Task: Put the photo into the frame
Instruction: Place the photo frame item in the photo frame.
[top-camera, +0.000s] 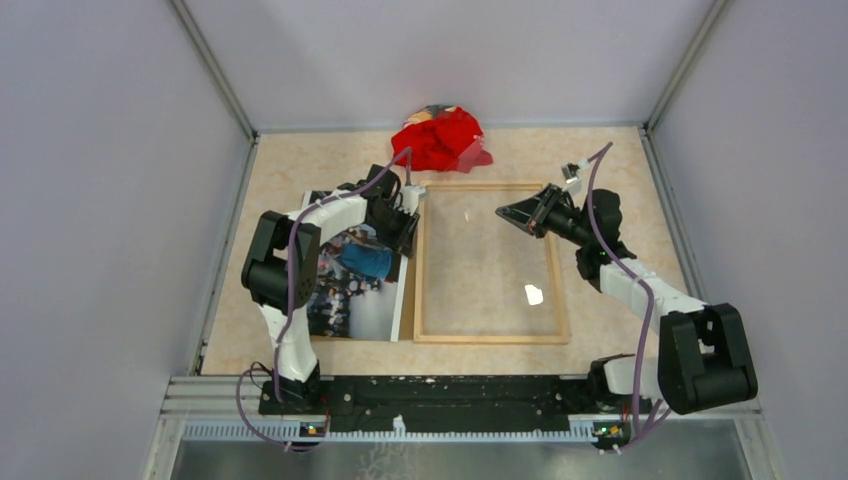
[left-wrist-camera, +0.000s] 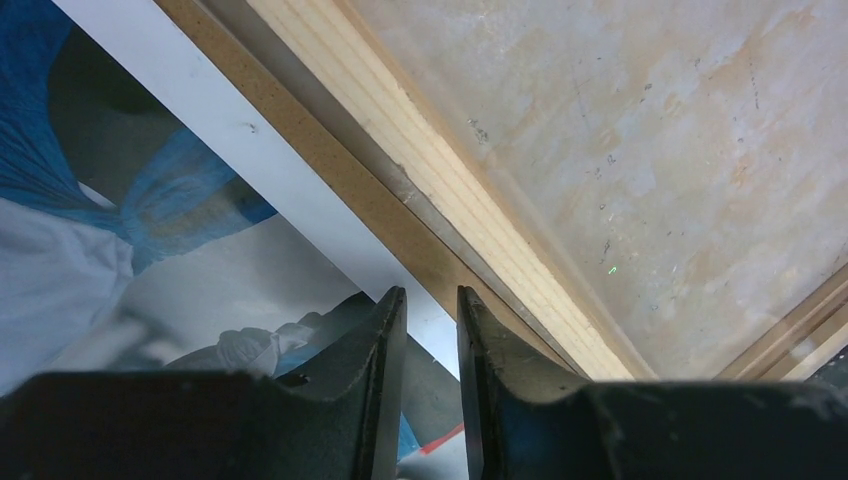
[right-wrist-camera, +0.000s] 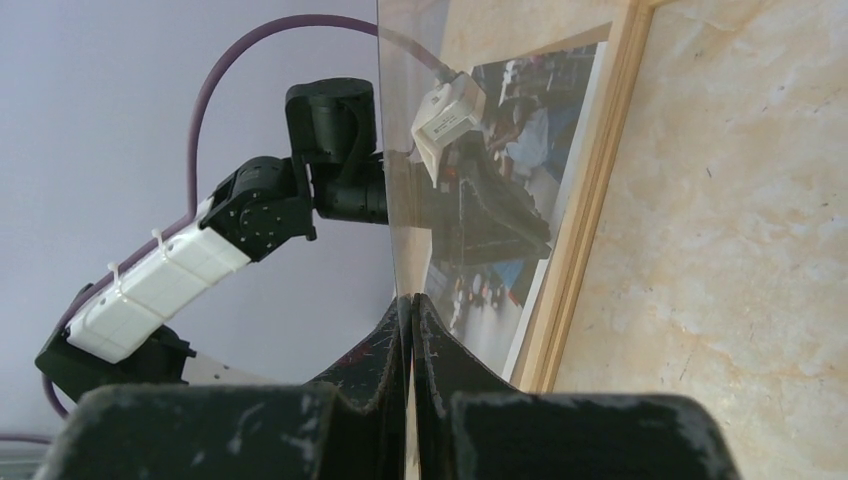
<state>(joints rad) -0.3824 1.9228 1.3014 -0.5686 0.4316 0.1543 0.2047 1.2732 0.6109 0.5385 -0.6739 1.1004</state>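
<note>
The photo (top-camera: 352, 288) lies face up on a brown backing board (left-wrist-camera: 335, 175), just left of the light-wood frame (top-camera: 418, 262) that lies flat in the middle of the table. My left gripper (top-camera: 407, 220) hovers low over the photo's right edge, near its middle. In the left wrist view its jaws (left-wrist-camera: 432, 300) stand a narrow gap apart over the photo's white border (left-wrist-camera: 250, 150), beside the frame rail (left-wrist-camera: 440, 170), with nothing between them. My right gripper (top-camera: 504, 212) is shut (right-wrist-camera: 410, 303) on the edge of a clear pane (right-wrist-camera: 392, 200), tilted up over the frame (right-wrist-camera: 585, 220).
A crumpled red cloth (top-camera: 440, 138) lies at the back, just beyond the frame's far rail. Grey walls close in the table on the left, right and back.
</note>
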